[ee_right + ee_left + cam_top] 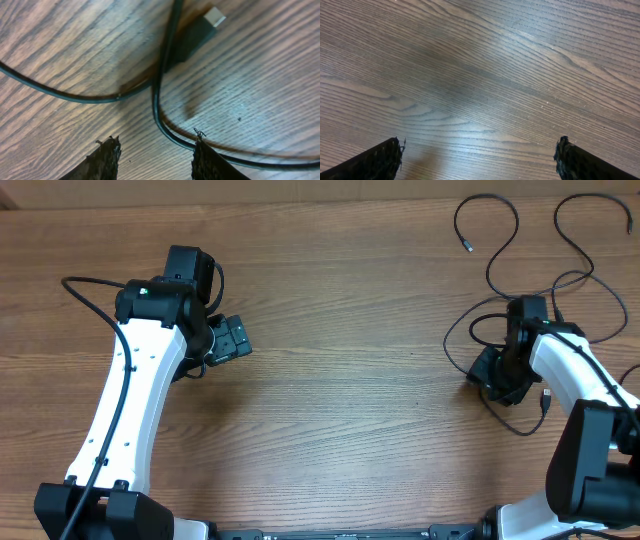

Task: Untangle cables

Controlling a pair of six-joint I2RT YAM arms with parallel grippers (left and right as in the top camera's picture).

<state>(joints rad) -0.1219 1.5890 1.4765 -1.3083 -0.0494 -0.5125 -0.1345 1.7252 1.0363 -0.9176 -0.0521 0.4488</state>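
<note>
Thin black cables lie in loose, overlapping loops at the right of the wooden table. My right gripper is down among them at their left side. In the right wrist view a cable curves across the wood and passes under the right fingertip, beside a USB plug. The right gripper has its jaws partly apart with a black cable between them. My left gripper hovers over bare table far to the left, wide open and holding nothing.
Another small plug end lies at the back right. The thick black lead of the left arm arcs along its white link. Cable loops reach the table's right edge.
</note>
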